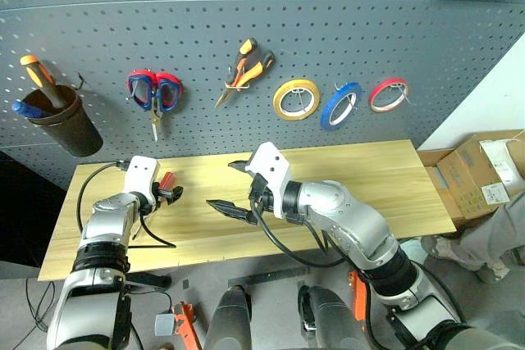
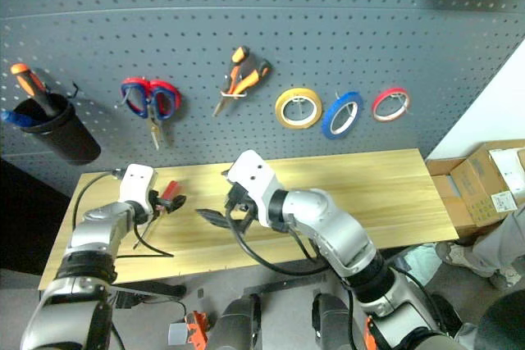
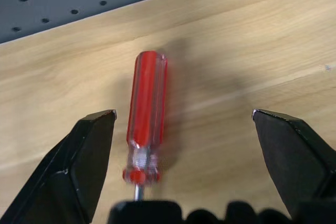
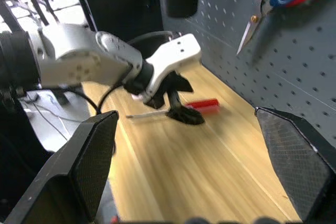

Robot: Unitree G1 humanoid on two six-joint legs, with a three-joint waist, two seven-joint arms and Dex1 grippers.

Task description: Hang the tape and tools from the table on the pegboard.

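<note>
The small red-handled screwdriver (image 3: 146,115) lies flat on the table (image 1: 369,174) between the left end effector's (image 1: 170,192) wide-spread fingers — untouched. At its three o'clock the right end effector (image 1: 236,187) hangs fully open, empty — blue tape (image 1: 340,104) on the pegboard (image 1: 271,14).

The large dark grey perforated pegboard (image 1: 246,30) is set upright behind the long light wood-grain table (image 1: 369,178). Along the pegboard, from left to right, are hung a dark cup-shaped holder (image 1: 61,120), the red- and dark-blue-handled scissors (image 1: 153,92) together, the orange-and-black-handled pliers (image 1: 244,70), a yellow tape roll (image 1: 296,98), the thin blue ring-shaped tape roll (image 1: 340,105) and a red tape roll (image 1: 388,94). An orange-handled screwdriver (image 1: 37,78) is stood in the holder. The small red-handled screwdriver (image 3: 147,109) is laid flat on the table near its left end, just before the pegboard. Brown cardboard boxes (image 1: 476,174) are placed on the floor beyond the table's right end.
</note>
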